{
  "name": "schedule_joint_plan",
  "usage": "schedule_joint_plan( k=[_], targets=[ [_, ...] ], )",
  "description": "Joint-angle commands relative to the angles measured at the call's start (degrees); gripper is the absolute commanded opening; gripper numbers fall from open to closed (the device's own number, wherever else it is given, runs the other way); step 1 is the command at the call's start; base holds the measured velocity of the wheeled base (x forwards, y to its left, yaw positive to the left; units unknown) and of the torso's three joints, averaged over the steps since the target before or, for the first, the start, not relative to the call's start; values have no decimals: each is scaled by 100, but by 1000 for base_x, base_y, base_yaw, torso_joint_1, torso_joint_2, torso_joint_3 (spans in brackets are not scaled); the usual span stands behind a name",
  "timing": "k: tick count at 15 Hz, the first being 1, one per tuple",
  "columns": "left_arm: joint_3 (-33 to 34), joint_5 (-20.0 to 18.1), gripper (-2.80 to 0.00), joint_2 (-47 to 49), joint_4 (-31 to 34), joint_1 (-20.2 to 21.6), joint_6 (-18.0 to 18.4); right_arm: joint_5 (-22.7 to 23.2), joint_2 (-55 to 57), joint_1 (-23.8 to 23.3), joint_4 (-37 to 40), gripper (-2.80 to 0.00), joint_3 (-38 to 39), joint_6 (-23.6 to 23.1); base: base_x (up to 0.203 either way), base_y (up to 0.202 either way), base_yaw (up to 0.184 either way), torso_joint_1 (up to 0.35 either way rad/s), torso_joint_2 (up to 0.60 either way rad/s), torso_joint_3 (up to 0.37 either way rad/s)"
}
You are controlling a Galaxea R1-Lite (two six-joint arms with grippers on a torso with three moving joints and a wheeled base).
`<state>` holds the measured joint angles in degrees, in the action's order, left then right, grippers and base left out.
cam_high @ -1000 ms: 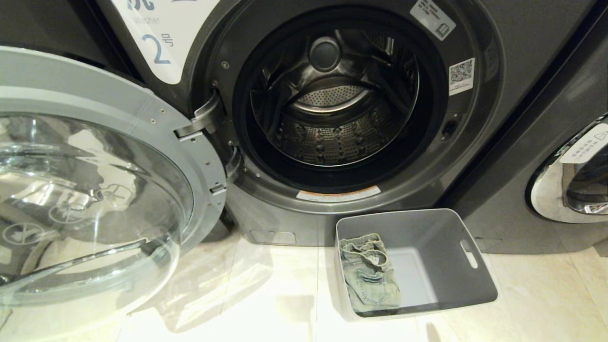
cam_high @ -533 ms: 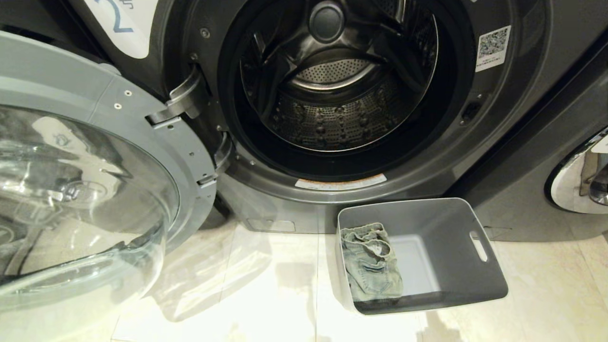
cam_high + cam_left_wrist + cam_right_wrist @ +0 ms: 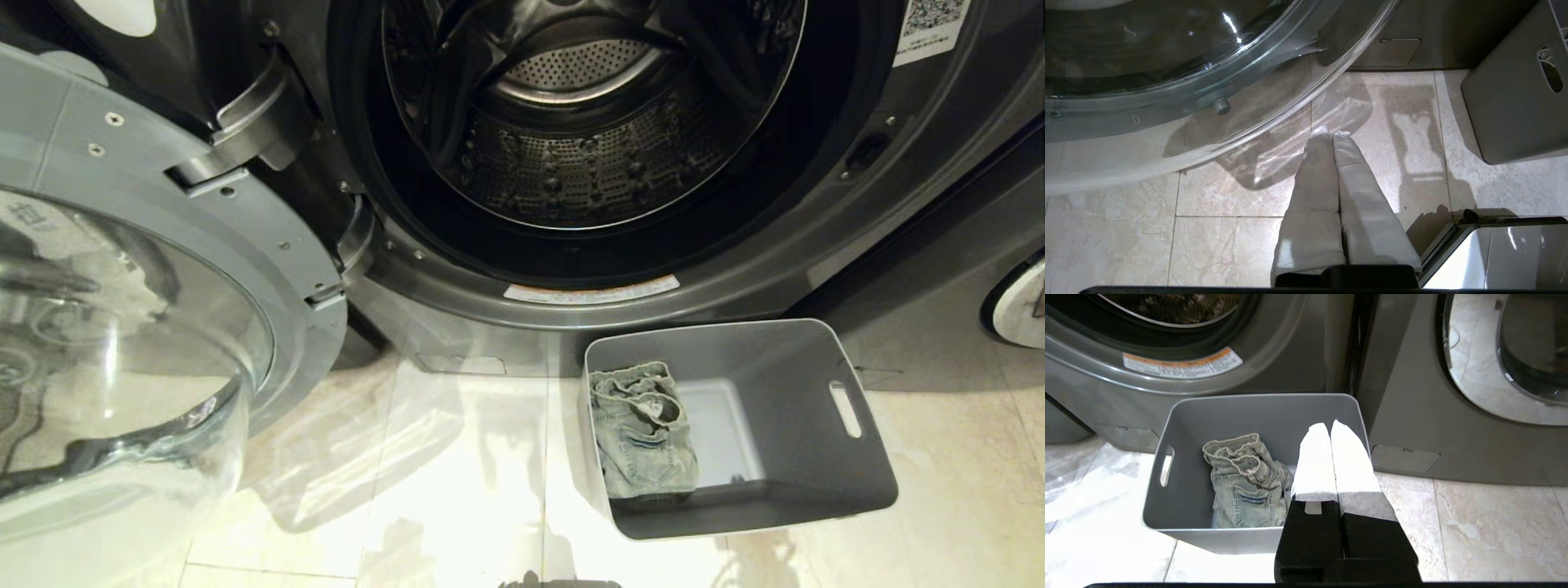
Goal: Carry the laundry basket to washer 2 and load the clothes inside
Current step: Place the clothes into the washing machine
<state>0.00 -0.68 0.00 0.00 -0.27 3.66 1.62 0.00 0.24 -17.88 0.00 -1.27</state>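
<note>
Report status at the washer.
Both hands shut, empty: left hand, right hand. Clothes in laundry basket. Washer door open, drum unobstructed.

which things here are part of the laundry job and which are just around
Job:
laundry basket, on the floor by the washer
denim clothes, inside it
open washer drum
washer door, swung open

Just around:
neighbouring washer
floor tiles
</note>
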Motion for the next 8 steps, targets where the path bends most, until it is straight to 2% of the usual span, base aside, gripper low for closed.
schedule_joint_plan(
  k=[1, 4, 6, 8],
  targets=[
    [0, -2, -280, 0, 0, 0, 3, 5, 0, 2, -13, -280, 229, -5, 0, 0, 0, 2, 10, -195],
    [0, -17, -280, 0, 26, 0, 53, -7, 0, 2, -16, -280, 229, -31, 0, 0, 0, 1, 7, -133],
    [0, -43, -280, 0, 26, 0, 147, -5, 68, 2, 284, -280, 78, -57, 0, 0, 0, 3, 2, -34],
    [0, -64, -280, 0, 18, 0, 223, 14, 390, 3, 1019, -280, -925, -53, 0, 0, 0, 0, 0, 0]
  ],
)
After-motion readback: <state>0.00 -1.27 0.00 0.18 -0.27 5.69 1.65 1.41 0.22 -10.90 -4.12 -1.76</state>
